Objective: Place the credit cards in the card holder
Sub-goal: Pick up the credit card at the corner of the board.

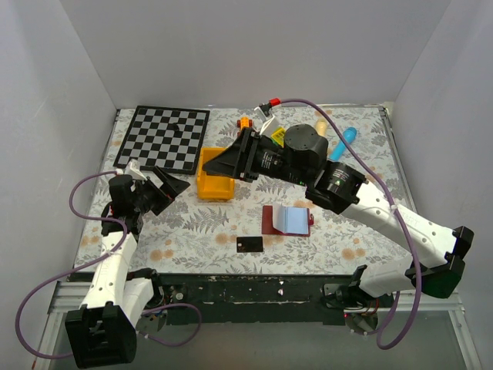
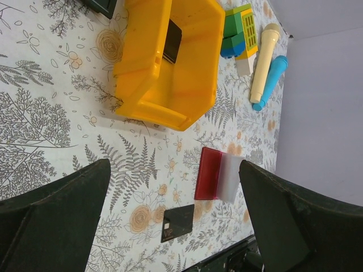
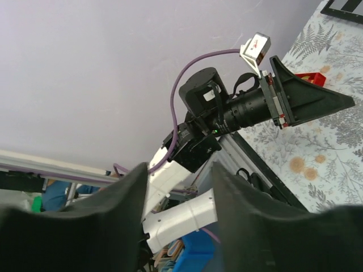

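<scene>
The maroon card holder (image 1: 286,220) lies open on the floral table, its pale blue pocket facing up; it also shows in the left wrist view (image 2: 218,174). One black credit card (image 1: 249,245) lies flat on the table just in front of it, also seen from the left wrist (image 2: 177,222). Another black card (image 2: 172,41) leans inside the yellow bin (image 2: 170,68). My left gripper (image 1: 158,183) is wide open and empty, held above the table's left side (image 2: 174,170). My right gripper (image 1: 219,164) hovers over the yellow bin (image 1: 216,177), open and empty (image 3: 178,226).
A chessboard (image 1: 163,137) lies at the back left. Toy blocks (image 2: 241,31), a cream cylinder (image 2: 264,62) and a blue cylinder (image 2: 272,82) lie to the right of the bin. White walls enclose the table on three sides.
</scene>
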Robot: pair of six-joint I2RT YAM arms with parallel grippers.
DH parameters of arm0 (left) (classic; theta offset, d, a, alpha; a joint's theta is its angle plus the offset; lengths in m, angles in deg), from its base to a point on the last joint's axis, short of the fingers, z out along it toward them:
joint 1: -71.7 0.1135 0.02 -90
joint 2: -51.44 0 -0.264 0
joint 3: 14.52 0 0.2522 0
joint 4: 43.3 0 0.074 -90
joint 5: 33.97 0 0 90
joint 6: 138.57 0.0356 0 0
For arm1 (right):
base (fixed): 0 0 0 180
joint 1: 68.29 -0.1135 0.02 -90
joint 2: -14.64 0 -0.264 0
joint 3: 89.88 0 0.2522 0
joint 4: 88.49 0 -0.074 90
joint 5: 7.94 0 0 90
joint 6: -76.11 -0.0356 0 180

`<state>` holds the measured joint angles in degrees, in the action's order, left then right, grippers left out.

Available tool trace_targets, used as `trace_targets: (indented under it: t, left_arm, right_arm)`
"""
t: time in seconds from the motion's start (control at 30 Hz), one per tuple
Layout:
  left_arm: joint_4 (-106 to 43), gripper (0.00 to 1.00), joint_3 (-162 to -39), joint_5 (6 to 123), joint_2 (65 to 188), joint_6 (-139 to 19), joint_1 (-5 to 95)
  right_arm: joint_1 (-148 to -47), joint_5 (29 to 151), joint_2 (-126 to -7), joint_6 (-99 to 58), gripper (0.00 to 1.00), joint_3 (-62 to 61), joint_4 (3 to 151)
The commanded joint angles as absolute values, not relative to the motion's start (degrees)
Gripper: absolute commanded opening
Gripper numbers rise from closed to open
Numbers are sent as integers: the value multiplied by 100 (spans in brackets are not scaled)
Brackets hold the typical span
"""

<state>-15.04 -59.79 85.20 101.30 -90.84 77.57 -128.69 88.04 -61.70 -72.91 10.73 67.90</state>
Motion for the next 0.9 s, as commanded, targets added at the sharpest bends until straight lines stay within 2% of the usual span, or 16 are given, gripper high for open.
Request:
trace_targets:
  t: [0.0, 0.07, 0.6, 0.87]
  left_arm:
    - [-1618, 98, -5949, 8556, 10083, -9085, 7750]
    - [-1627, 98, -5957, 8556, 10083, -9094, 7742]
    - [-1486, 98, -6186, 8451, 10004, -9015, 7733]
    - [-1539, 98, -6133, 8609, 10021, -9006, 7724]
  right_arm:
    - [-12867, 8892, -6235, -7198, 73, 1432, 6898]
    - [-12867, 8944, -6262, -7163, 79, 1503, 6852]
    - [-12867, 8883, -6121, -7022, 83, 1336, 6940]
    - [-12867, 8778, -5998, -7049, 77, 1178, 6975]
